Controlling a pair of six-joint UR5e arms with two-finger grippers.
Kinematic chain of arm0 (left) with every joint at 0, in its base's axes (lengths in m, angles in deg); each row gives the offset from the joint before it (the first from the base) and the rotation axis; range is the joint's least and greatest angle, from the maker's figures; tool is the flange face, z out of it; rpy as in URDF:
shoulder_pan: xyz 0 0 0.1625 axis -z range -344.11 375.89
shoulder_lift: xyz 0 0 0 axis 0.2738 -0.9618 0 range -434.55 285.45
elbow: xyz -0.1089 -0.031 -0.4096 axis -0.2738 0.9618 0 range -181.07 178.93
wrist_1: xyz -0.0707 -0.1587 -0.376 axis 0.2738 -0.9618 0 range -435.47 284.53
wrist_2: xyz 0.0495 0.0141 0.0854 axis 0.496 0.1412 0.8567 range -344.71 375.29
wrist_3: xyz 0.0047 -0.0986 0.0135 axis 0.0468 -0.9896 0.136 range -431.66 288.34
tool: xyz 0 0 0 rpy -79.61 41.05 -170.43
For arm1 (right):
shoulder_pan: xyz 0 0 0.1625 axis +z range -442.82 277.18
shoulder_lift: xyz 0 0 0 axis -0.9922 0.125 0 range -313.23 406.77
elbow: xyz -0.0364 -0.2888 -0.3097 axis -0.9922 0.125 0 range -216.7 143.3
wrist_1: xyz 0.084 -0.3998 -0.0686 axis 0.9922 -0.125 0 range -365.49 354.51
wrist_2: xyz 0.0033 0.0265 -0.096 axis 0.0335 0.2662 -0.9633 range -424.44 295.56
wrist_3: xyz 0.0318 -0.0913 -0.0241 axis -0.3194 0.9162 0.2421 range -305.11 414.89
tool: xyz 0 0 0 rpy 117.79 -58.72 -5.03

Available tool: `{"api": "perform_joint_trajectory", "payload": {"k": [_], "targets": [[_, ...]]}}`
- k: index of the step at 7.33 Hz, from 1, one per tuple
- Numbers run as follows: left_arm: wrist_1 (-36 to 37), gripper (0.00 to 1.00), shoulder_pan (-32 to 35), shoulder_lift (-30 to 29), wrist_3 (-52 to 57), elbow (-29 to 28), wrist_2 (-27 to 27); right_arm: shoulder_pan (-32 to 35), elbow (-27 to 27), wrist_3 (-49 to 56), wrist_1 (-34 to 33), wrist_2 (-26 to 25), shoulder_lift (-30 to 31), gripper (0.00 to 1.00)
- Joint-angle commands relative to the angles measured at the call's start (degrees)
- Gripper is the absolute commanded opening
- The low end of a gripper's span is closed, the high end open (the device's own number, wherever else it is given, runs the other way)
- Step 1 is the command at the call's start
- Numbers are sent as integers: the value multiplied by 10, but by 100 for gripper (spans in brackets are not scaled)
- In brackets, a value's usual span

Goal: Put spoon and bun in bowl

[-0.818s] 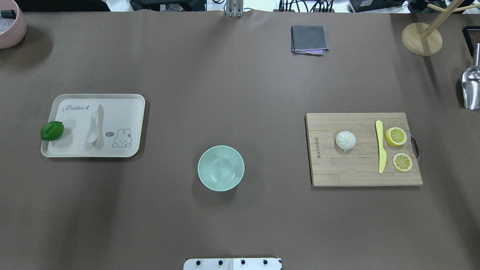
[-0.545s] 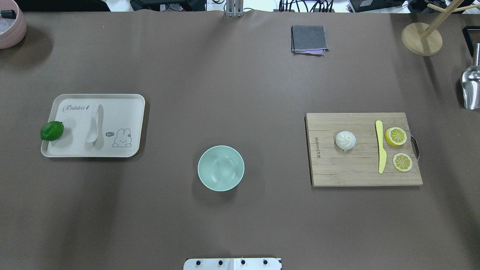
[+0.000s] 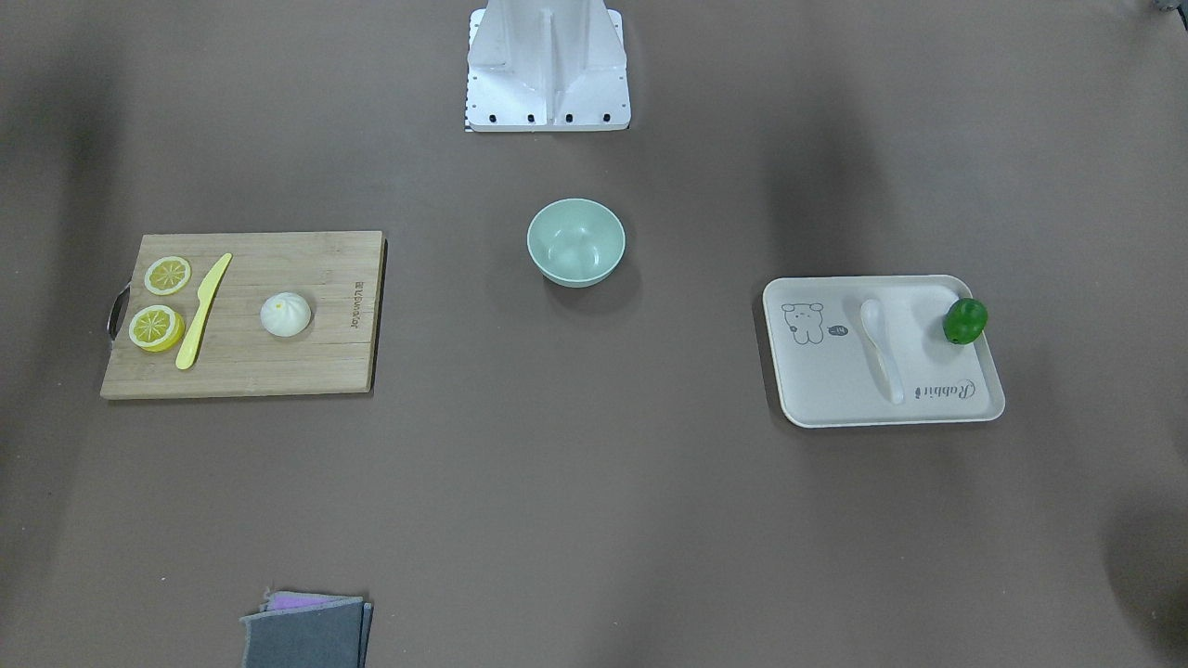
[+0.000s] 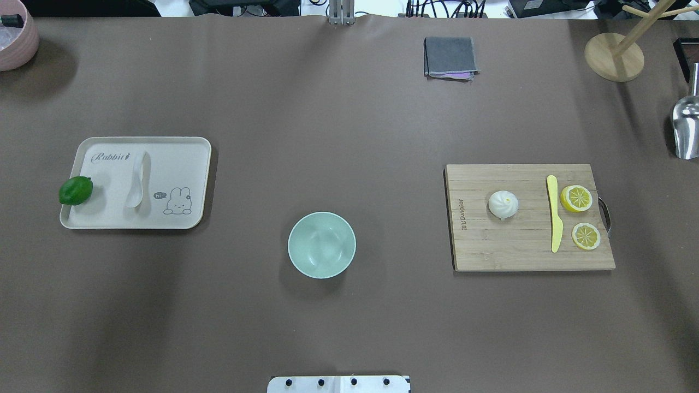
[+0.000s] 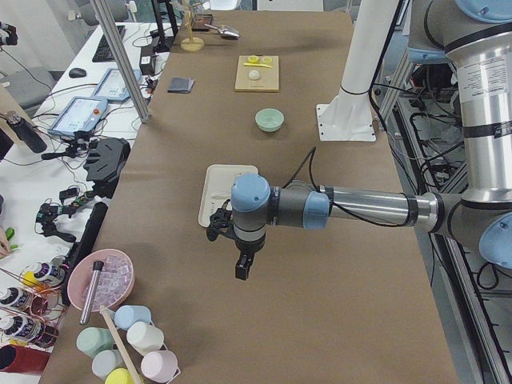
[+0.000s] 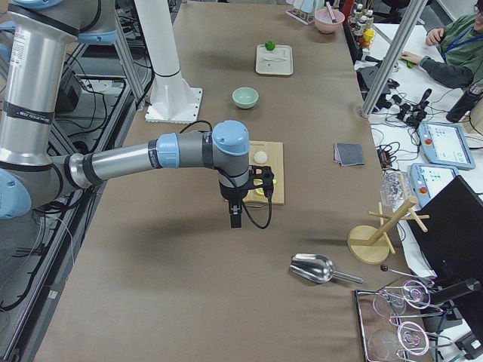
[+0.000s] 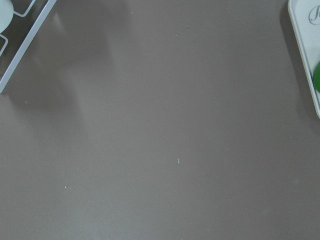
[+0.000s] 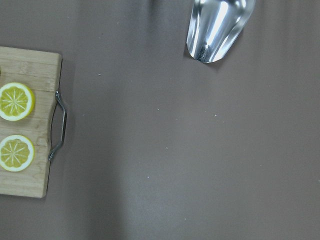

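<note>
Nearest to the robot, at the edge of the brown surface, is the white metal base plate of the robot. A little farther, almost straight in front of it, the small round mint-green bowl stands upright on the surface. Farther again, on the robot's left, lies the flat cream rectangular tray with a rabbit drawing. The glossy white ceramic-style spoon lies on the tray, its scoop toward the robot and its handle away, well apart from the bowl. A green lime sits on the tray's outer rim. At about the same depth on the robot's right lies the rectangular bamboo cutting board. The round white pleated bun sits on it, also well apart from the bowl. Near the bun lies a yellow plastic knife, then two lemon slices near the board's metal handle. The left gripper hangs over the surface outside the tray, and the right gripper hangs over the surface past the board's handle end. Both show only in the side views, so I cannot tell if they are released or clenched. Farther on the right lies a shiny metal scoop. At the far edge are a folded grey cloth, a wooden stand with a round base, and a pink bowl in the left corner.
</note>
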Motion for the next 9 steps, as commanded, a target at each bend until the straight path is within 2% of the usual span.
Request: {"api": "perform_joint_trajectory", "payload": {"k": [1, 2, 3, 4, 5, 6, 7, 9], "targets": [[-6, 99, 0, -21, -3, 27, -1, 0, 5, -4, 106, 1, -2, 100], [-51, 99, 1, -27, -3, 22, -2, 0, 9, -7, 157, 1, -2, 100], [-132, 99, 0, -31, -6, 8, 0, -7, 9, -7, 166, 4, -7, 100], [-149, 99, -1, -45, -16, -17, -6, -20, 10, -7, 165, -4, -36, 100], [-152, 99, -1, -49, -35, -12, -7, -25, 11, -19, 167, 2, -39, 100], [-153, 99, -2, -57, -62, -21, -29, -39, 10, -62, 169, 6, -40, 100], [-188, 99, -4, -59, -88, -24, -56, -75, 10, -131, 172, 10, -55, 100], [-208, 99, -41, -66, -198, -35, -70, -173, 9, -291, 173, 4, -124, 100]]}}
